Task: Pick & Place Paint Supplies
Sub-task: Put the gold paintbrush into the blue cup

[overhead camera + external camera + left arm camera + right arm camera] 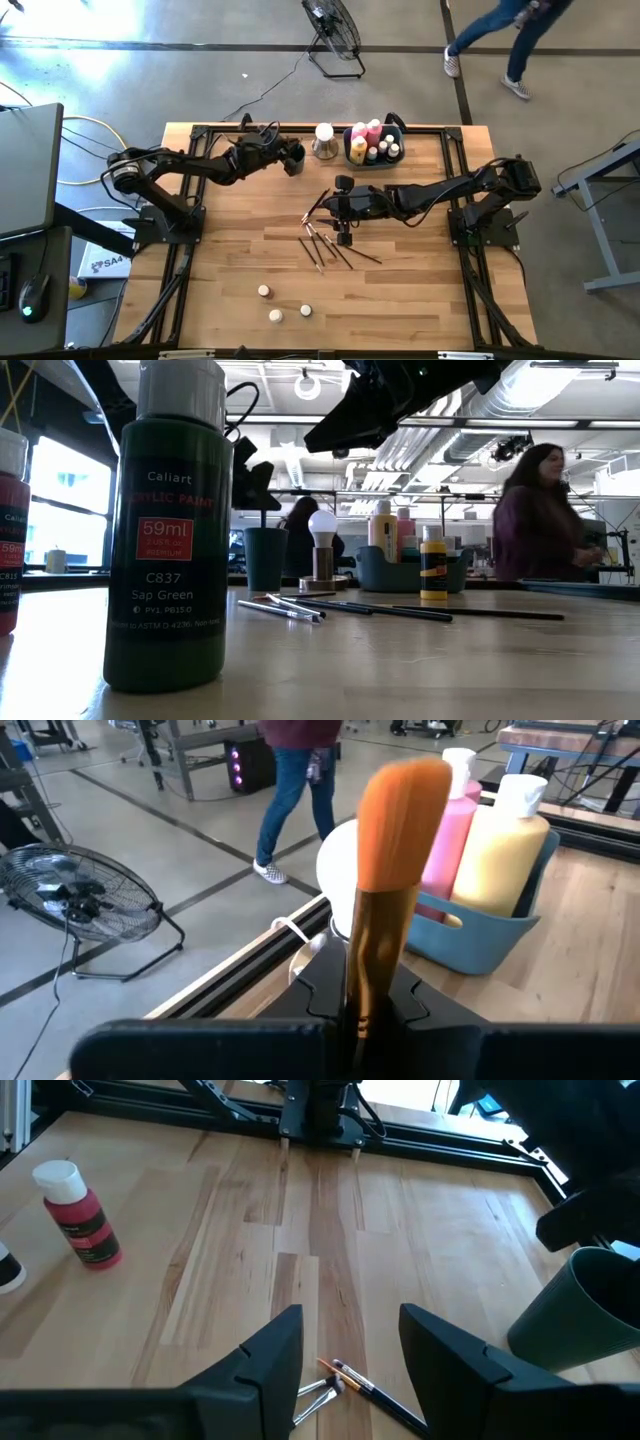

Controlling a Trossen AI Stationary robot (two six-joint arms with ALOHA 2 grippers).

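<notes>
1. High view: the left end effector [292,157] sits toward eleven o'clock on the tabletop [230,270], fingers clamped together on a brush, just beside the dark cup [295,166]; the right end effector [343,212] hangs near the centre, fingers apart, over a scatter of brushes [328,245]; the grey-blue bin [360,160] at twelve o'clock holds pink and yellow bottles [359,150]; a bulb on a stand [324,141] stands just beside it at its nine o'clock; three small capped pots [275,315] lie toward six o'clock, well apart from the rest; a person [500,35] walks on the floor beyond the table.
2. Low view: a green paint bottle [168,530] fills the near left; loose brushes [400,610] lie mid-table; a yellow bottle [432,565] stands by the bin [385,572]; the teal cup [265,558] stands left of the bulb.
3. Left wrist view: an orange-bristled brush [385,880] stands upright, pinched between the fingers; pink bottle [450,830] and cream-yellow bottle [505,855] sit in the bin [480,935].
4. Right wrist view: fingers [270,1355] spread, nothing between them; brush tips [345,1380] lie on the wood below; a red bottle [80,1215] stands well apart.
</notes>
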